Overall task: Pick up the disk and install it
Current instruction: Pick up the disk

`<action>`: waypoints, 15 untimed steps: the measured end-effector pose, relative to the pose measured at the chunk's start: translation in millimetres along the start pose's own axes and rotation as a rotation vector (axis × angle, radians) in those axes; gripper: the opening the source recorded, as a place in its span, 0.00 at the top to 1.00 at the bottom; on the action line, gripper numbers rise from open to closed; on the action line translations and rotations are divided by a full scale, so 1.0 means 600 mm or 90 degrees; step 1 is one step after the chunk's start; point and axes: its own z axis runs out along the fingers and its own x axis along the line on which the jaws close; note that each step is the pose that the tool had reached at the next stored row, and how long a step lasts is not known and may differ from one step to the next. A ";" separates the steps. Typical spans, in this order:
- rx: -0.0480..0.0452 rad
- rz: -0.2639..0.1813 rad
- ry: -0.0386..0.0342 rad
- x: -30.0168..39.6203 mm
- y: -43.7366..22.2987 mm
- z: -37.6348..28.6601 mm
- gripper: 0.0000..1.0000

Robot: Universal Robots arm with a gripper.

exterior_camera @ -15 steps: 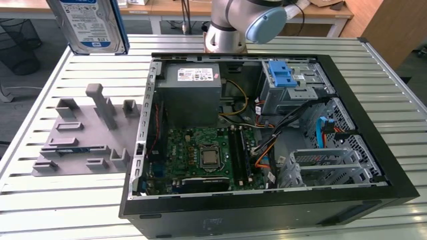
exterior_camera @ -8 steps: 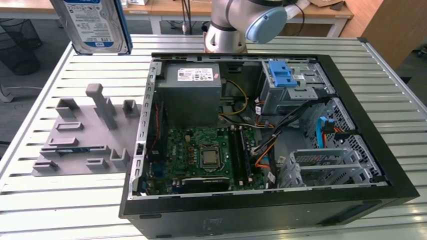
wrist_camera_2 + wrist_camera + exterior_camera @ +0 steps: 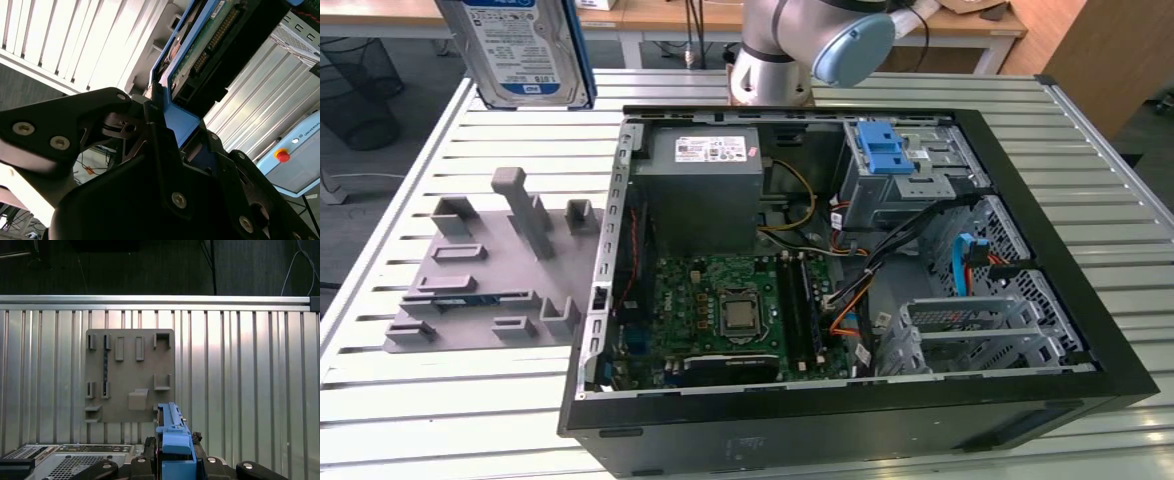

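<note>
We find the disk point(image 3: 520, 50) raised at the exterior view's upper left. Its top is cut off by the frame edge, and its white-and-blue label faces the camera. In the second wrist view the gripper point(image 3: 177, 126) has its fingers point(image 3: 154, 120) clamped tight on the disk's blue carrier point(image 3: 186, 119). The open computer case point(image 3: 854, 410) lies well apart.

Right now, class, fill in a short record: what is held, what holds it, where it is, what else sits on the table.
Held item: the disk, in its blue carrier
Holder: the gripper, shut on the carrier
Disk position: raised above the table, outside the computer case
Also on table: gray fixture plate, beside the open case
</note>
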 end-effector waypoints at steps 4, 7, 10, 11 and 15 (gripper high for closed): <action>0.0000 0.000 0.0000 0.000 -0.005 0.000 0.64; 0.0000 0.000 0.0000 0.000 -0.007 0.000 0.64; 0.0000 0.000 0.0000 0.000 -0.008 0.000 0.64; 0.0000 0.000 0.0000 0.000 -0.008 0.000 0.64; 0.0000 0.000 0.0000 0.000 -0.008 0.000 0.64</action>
